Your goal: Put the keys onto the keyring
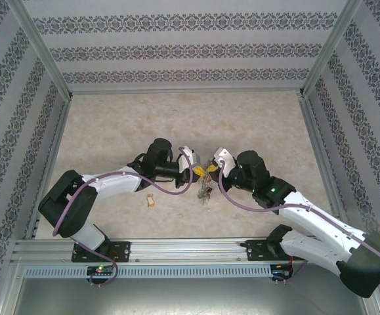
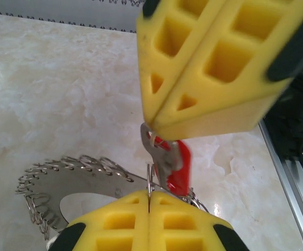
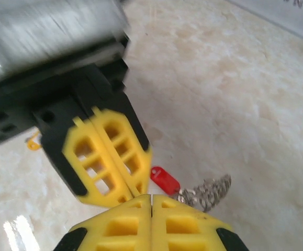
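Left hand (image 2: pixel 149 212): closed, with its yellow fingers pressed flat together; a thin wire of the keyring runs into the seam at the tips, so it seems to pinch the ring there
Right hand (image 3: pixel 151 209): closed as well, with no gap between the fingers; seen from the left wrist, its tips clamp the metal end of the red-tag key
Hands together: they meet tip to tip over the middle of the bench (image 1: pixel 111 131), almost touching
Red-tag key (image 2: pixel 176 168): hangs from the right hand's tips with its tag pointing down, just above the left hand's tips and clear of the bench
Keyring (image 2: pixel 67 175): a flat metal band edged with small wire rings spreads out beside and below the left hand; from above it shows as a small cluster just below the joined hands, and whether it rests on the bench or hangs cannot be told
Tan-tag key (image 1: pixel 151 201): lies loose on the bench near the left arm, to the left of the keyring and well apart from both hands
Bench surface: pale and marbled, with patterned walls on three sides
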{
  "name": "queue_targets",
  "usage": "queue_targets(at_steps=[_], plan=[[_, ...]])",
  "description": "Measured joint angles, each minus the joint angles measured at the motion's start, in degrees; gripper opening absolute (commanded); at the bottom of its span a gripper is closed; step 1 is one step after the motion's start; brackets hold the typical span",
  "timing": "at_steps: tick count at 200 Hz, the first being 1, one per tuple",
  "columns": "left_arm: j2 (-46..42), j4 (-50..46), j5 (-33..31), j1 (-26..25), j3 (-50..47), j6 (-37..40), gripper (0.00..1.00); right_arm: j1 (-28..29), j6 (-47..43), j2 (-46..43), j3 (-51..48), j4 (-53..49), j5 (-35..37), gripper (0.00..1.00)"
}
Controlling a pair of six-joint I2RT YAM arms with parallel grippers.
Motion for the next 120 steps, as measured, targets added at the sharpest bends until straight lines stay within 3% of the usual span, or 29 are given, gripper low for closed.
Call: queue_targets(at_steps=[45, 120], plan=[[0.24, 3.37, -0.44, 0.0, -0.83, -1.68, 0.0, -2.25, 2.32, -1.6, -3.19, 0.92, -0.2, 0.0], [1.68, 4.68, -0.04, 0.0, -0.81, -2.1, 0.0, -4.24, 3.8, -2.99, -3.89, 6.23, -10.88, 0.0]])
